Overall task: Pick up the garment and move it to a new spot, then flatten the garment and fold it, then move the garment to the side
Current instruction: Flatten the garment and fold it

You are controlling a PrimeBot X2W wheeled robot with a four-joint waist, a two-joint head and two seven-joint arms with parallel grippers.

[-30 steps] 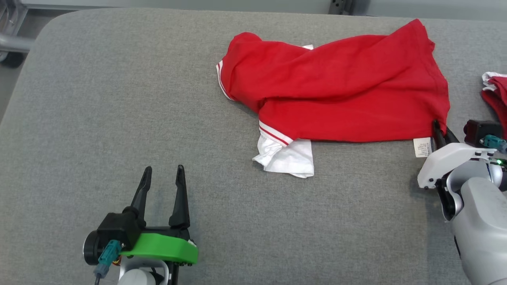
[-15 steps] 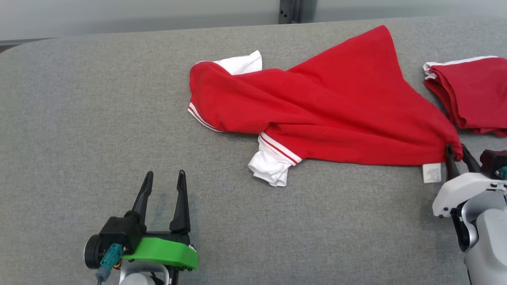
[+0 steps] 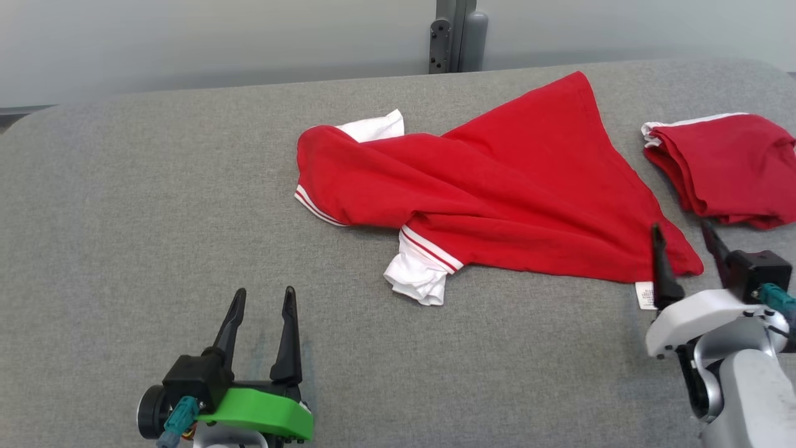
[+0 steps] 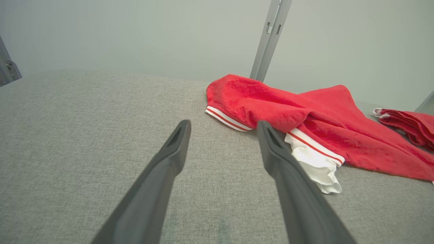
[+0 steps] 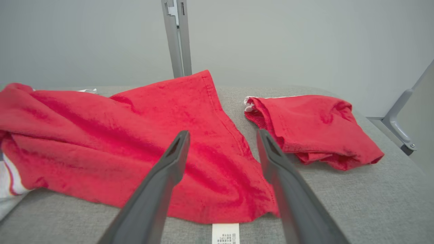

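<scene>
The garment [image 3: 497,186] lay crumpled across the middle of the table [image 3: 124,218], its far white piece [image 3: 373,126] mostly tucked behind a red fold; the right gripper [image 3: 680,227] stood spread wide over the near right corner, gripping nothing; the white label [image 3: 645,294] beside it carried unreadable print; the left gripper [image 3: 265,290] hung wide and empty, well apart from the cloth; a folded red garment [image 3: 727,168] was cut off by the head view's right edge.
</scene>
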